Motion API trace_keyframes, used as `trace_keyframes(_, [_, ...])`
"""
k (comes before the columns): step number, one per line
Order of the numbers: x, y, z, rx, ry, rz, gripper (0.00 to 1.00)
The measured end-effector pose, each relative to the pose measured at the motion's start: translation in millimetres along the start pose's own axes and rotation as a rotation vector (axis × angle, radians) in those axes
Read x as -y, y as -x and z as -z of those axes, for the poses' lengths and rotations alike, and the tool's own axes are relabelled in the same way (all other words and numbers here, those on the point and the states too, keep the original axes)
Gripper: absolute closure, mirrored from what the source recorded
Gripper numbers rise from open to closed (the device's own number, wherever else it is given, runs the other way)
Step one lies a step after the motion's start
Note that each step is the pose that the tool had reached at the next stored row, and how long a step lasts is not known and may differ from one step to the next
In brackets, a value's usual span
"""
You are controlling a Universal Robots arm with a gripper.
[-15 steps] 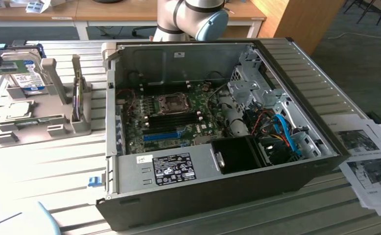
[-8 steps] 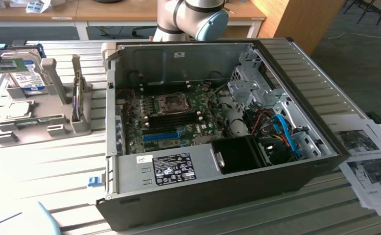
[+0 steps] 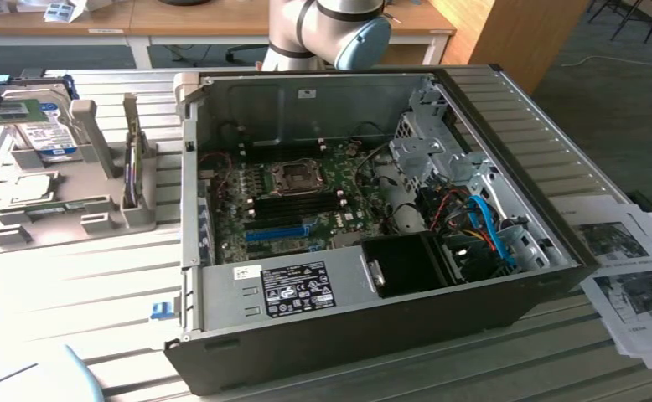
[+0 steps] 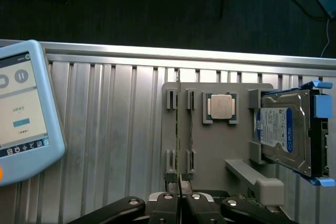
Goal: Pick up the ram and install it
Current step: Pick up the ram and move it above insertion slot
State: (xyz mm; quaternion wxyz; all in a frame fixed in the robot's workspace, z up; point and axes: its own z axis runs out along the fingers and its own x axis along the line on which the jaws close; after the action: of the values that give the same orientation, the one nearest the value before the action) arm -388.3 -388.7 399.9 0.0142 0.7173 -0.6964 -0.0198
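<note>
The ram is a thin green stick held on its edge above the bracket slots of a grey holder plate. In the exterior view the ram is lifted above that holder at the exterior view's left, with my gripper holding it. My gripper is shut with its fingertips close together and the stick between them. The open computer case lies in the middle, and the black memory slots flank the processor socket on its motherboard.
A silver, blue-labelled hard drive leans in the holder beside a square processor chip. A light blue touch pendant lies on the slatted metal table. Printed sheets lie at the exterior view's right of the case.
</note>
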Motion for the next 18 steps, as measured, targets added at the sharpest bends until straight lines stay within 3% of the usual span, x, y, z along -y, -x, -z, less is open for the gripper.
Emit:
trace_keyframes(10, [2.0,-0.1,0.1,0.0000,0.0000,0.000,0.89])
trace_keyframes(18, [13.1,-0.4,0.7,0.0000,0.0000,0.000,0.89])
